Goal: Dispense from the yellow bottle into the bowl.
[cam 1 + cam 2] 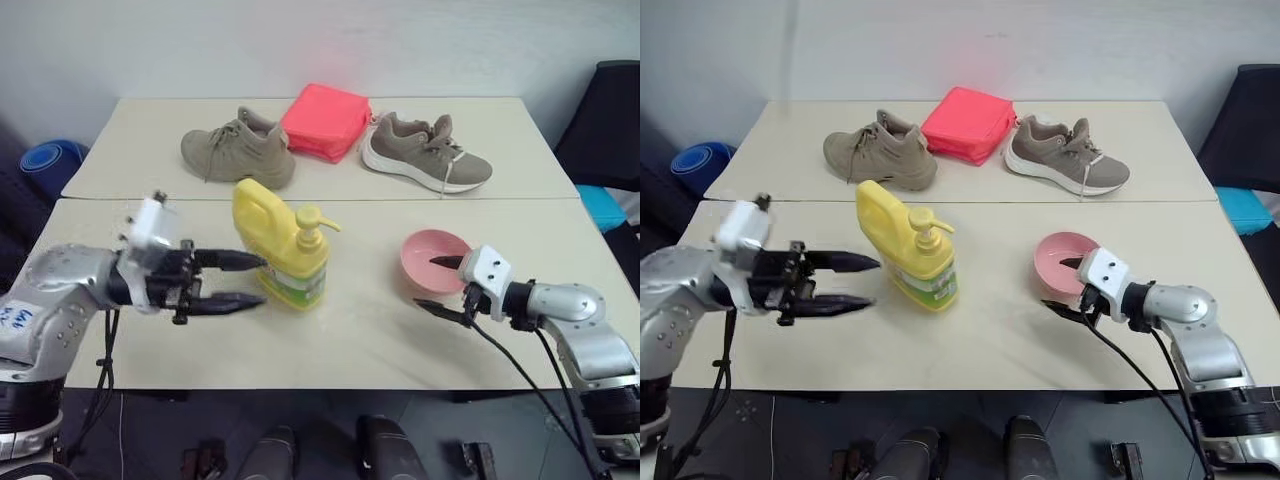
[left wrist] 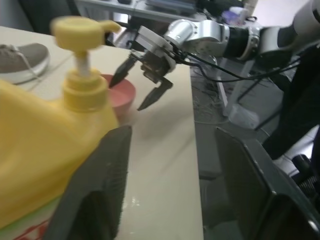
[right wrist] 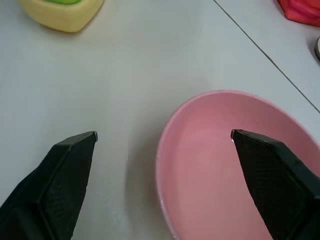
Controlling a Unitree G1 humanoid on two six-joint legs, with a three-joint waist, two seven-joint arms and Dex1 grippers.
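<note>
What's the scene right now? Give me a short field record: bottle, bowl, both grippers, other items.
yellow bottle: upright on the near table, pump nozzle toward the bowl
bowl: pink, upright, right of the bottle, apart from it
left gripper: open, level, fingers to the left of the bottle
right gripper: open, one finger over the bowl, the other outside its rim
other items: two grey-brown sneakers with a red pouch between them, far table

Materials & finishes, tabletop scene

Yellow bottle point(image 1: 275, 243): smooth plastic w/ slight sheen, glossy printed label. Bowl point(image 1: 428, 259): smooth pink plastic, semi-gloss inside. Table point(image 1: 340, 340): smooth beige laminate-like top, low sheen. Shoes point(image 1: 240, 148): matt cloth/suede-like uppers, one w/ white rubbery sole. Red pouch point(image 1: 325, 120): soft fabric look. Gripper fingers point(image 3: 60, 180): matt black, finely textured; arm shells brushed metal.
</note>
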